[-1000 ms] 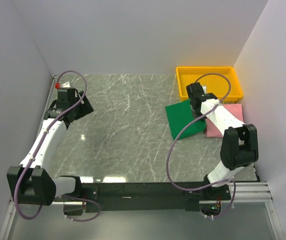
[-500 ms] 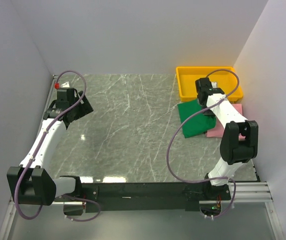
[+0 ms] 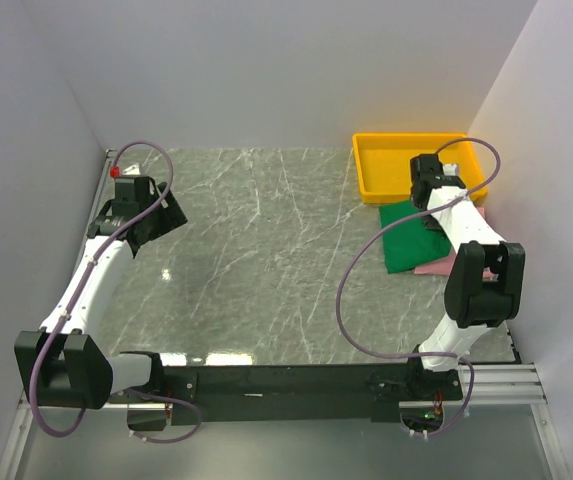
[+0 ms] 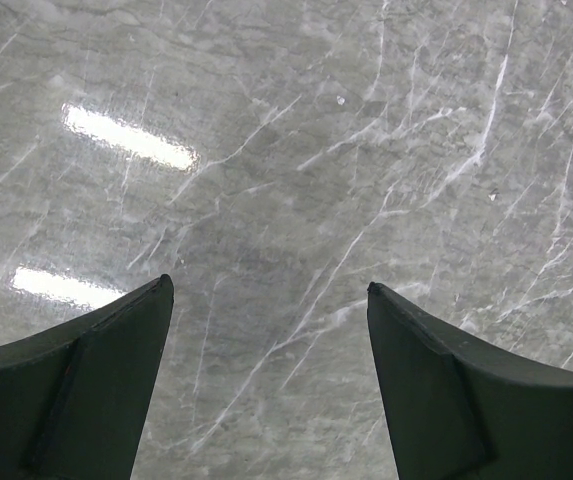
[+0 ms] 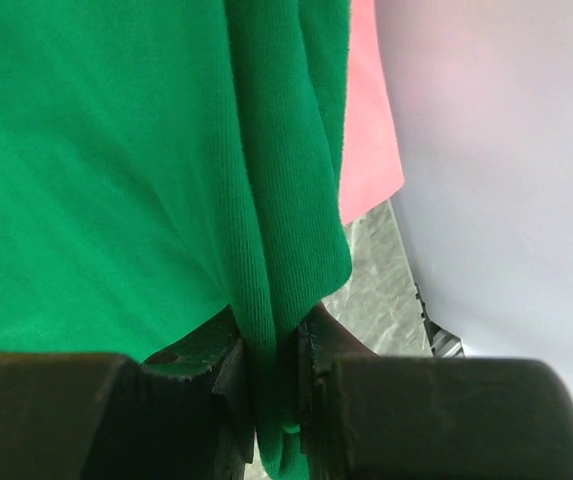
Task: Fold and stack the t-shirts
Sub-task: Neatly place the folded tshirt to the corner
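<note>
The dark green t-shirt [image 3: 409, 237], folded, lies at the table's right side, mostly on top of the light pink t-shirt [image 3: 436, 266], of which a small edge shows. My right gripper [image 3: 428, 190] is shut on the green shirt's right edge, just in front of the yellow tray. In the right wrist view the green cloth [image 5: 146, 170] is pinched between the fingers [image 5: 224, 385], with pink cloth [image 5: 366, 130] beyond it. My left gripper [image 3: 156, 215] is open and empty over bare marble at the far left; its fingers [image 4: 96, 390] stand wide apart.
A yellow plastic tray [image 3: 406, 148] stands at the back right, just behind the shirts. The right wall [image 3: 556, 180] is close beside the right arm. Grey marble tabletop [image 3: 266, 250] spreads between the arms.
My right gripper has dragged the green t-shirt to the right, from beside the pink shirt to on top of it. The left arm has not moved.
</note>
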Controlling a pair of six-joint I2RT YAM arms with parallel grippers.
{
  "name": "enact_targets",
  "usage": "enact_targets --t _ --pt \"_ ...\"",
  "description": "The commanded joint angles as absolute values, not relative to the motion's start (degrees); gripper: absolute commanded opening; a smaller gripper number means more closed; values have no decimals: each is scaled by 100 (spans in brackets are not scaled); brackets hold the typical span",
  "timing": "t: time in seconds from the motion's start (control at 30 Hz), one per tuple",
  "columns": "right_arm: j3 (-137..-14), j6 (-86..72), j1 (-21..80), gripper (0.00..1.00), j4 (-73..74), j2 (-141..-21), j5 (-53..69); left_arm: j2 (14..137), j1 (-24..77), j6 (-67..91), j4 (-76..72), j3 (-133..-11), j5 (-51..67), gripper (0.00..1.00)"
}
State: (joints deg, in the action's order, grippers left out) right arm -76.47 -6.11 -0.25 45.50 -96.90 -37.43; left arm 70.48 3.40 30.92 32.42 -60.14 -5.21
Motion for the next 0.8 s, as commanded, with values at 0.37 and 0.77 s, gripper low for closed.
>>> enact_targets --t 0.37,0.77 --pt "-8306 -413 -650 0 4377 -9492 -4131 7128 308 3050 3173 -6073 -396 83" --pt "-7902 -325 -1415 0 3701 -9782 -3771 7154 308 3015 3164 -6064 -325 82"
